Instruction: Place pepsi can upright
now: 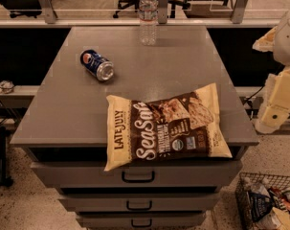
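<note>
The pepsi can (96,64) lies on its side on the grey cabinet top (63,114), at the left of the middle, with its silver end facing the front right. My gripper (273,119) is at the far right of the view, beyond the cabinet's right edge, well above the height of the top. It is well away from the can and holds nothing that shows.
A clear plastic water bottle (148,16) stands upright at the back middle. A large chips bag (166,126) lies flat at the front and overhangs the front edge. Drawers (137,176) are below. A wire basket (269,202) with packets stands on the floor at the right.
</note>
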Tool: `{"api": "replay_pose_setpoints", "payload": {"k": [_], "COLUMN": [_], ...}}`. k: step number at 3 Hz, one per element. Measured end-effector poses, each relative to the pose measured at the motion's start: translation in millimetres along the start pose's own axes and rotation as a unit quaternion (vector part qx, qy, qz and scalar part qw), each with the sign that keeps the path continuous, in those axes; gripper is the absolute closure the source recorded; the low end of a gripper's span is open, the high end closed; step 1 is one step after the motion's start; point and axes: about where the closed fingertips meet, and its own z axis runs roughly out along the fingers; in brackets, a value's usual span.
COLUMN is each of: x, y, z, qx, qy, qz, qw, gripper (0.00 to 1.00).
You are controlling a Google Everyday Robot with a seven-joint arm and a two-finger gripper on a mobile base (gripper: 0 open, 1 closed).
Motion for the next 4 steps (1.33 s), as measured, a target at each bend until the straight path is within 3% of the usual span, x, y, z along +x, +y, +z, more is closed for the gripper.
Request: {"api": "replay_pose_setpoints", "payload": {"k": [1, 2, 4], "x": [0, -21, -118], "y": [0, -13, -61], "z": [0, 20, 103], "qx": [0.000, -0.010, -0.053], "qy": [0.000, -0.024, -0.101], "qz": [0.000, -0.011, -0.008], "qw": [1.0000, 0.9996, 0.9935], "gripper": [0.00, 0.00, 0.00]}}
